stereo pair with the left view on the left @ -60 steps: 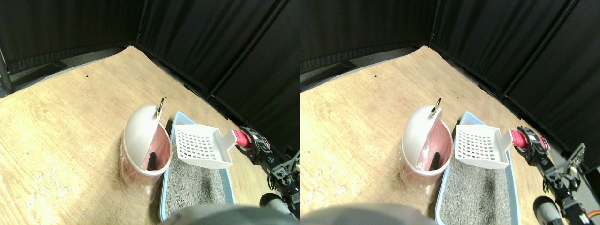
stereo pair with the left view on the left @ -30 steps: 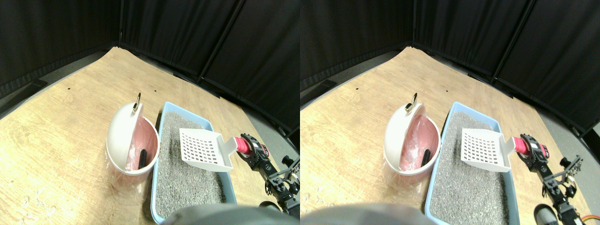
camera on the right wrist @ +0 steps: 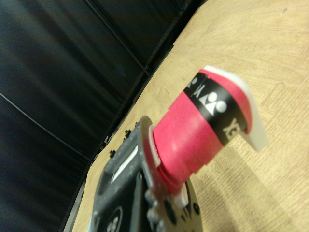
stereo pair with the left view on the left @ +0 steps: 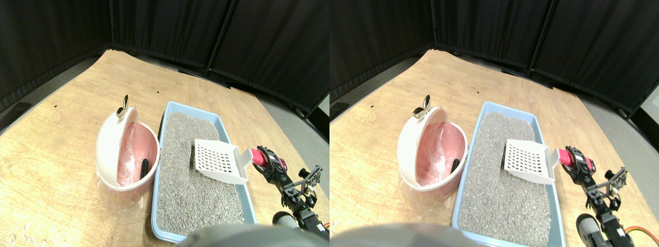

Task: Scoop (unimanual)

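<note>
Stereo view, gripper: right gripper [stereo pair with the left view on the left: 264,159] is clamped on the pink-wrapped handle [stereo pair with the left view on the left: 256,156] of the scoop [stereo pair with the left view on the left: 220,161]; the wrist view shows the same handle [camera on the right wrist: 193,140] seated at the jaw.
Scoop: white, slotted, held roughly level just above the litter, right of the tray's middle. Nothing visible in it.
Tray: blue litter tray [stereo pair with the left view on the left: 160,123], grey litter [stereo pair with the left view on the left: 190,180] spread across it, running near to far.
Bin: pink-lined bin [stereo pair with the left view on the left: 126,154] touching the tray's left wall, white lid tipped open, so a dump is a short sideways move.
Dark piece: one lies inside the bin [stereo pair with the left view on the left: 144,169].
Judgement: scoop looks set for another dip into the litter.
</note>
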Motion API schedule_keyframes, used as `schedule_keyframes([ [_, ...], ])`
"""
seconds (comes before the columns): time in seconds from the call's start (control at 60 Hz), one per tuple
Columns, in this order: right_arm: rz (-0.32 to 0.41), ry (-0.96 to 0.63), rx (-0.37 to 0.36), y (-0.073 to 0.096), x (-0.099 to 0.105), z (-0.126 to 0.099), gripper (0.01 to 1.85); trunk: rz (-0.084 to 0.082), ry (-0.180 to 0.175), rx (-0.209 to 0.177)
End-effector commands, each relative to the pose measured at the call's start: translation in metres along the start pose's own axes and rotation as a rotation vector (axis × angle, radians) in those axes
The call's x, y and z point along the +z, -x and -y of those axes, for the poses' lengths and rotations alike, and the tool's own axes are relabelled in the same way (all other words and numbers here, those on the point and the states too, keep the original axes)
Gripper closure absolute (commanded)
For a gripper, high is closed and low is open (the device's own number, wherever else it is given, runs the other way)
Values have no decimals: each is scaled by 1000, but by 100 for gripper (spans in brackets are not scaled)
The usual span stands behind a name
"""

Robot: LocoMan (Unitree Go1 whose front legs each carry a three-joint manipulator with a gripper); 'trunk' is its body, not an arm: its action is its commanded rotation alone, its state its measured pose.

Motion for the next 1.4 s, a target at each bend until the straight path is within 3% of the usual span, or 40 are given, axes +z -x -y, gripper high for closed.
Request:
schedule_keyframes([
  [0.017, 58, -15, 26, -2, 5, -2, 180, 13, 21, -2],
  [0.25, 39, -14, 40, -10, -5, 2, 180, 6, 24, 4],
  [0.367, -2, -42, 13, -16, -12, 4, 180, 5, 27, 8],
  [0.567, -54, -93, -11, -26, -27, 6, 151, 4, 41, 23],
  [0.633, -69, -89, -13, -29, -30, 6, 159, 5, 43, 27],
  [0.683, -88, -80, -40, -30, -33, 4, 175, 2, 44, 28],
  [0.85, -121, -46, -46, -33, -39, 5, 176, 1, 47, 30],
  [0.9, -133, -62, -26, -35, -41, 7, 164, 0, 49, 32],
  [0.983, -168, -68, -31, -36, -39, 7, 158, 0, 51, 31],
  [1.083, -189, -47, -57, -33, -34, 3, 171, -1, 53, 32],
  [1.267, -191, -56, -24, -30, -30, 0, 176, 1, 52, 29],
  [1.383, -239, -69, -50, -25, -25, -2, 180, 1, 52, 27],
  [1.4, -251, -77, -70, -23, -23, -3, 152, 1, 52, 27],
])
